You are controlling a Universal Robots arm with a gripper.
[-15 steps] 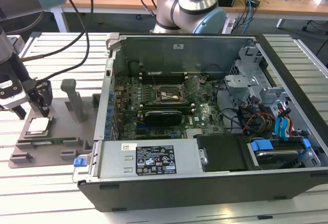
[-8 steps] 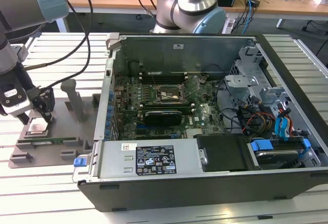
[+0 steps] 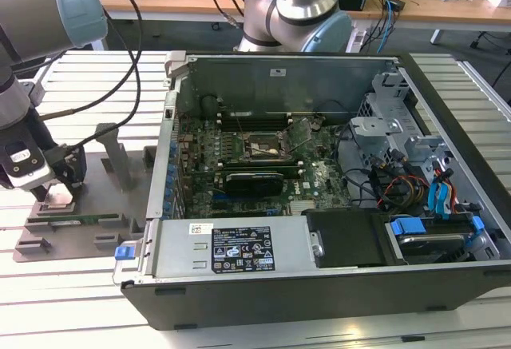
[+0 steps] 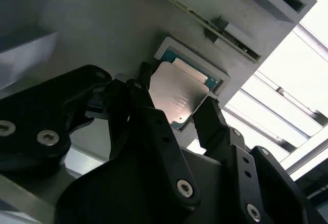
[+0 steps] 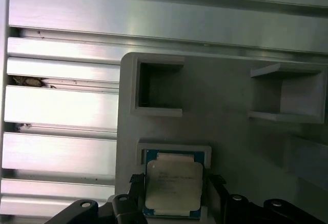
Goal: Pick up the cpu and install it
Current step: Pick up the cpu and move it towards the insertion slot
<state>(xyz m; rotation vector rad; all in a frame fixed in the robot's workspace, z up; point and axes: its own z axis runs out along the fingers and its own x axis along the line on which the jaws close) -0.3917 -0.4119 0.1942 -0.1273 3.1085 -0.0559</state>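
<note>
The cpu (image 3: pixel 61 198) (image 4: pixel 177 93) (image 5: pixel 173 185), a flat square chip with a silvery top on a green base, lies in a shallow square pocket of the grey plastic tray (image 3: pixel 96 223) (image 4: pixel 102 19) (image 5: pixel 230 147). My gripper (image 3: pixel 57 183) (image 4: pixel 176 100) (image 5: pixel 174 184) is lowered over it. Its black fingers (image 4: pixel 205 114) straddle the chip, one on each side. In the first wrist view a narrow gap shows between each fingertip and the chip's edge, so the gripper is open.
To the exterior view's right of the tray stands an open computer case (image 3: pixel 447 69). Its motherboard carries an open socket (image 3: pixel 263 149) and a black graphics card (image 3: pixel 255 180). Upright tray posts (image 3: pixel 112 153) rise close beside the gripper. A second arm's base (image 3: pixel 299 5) is behind the case.
</note>
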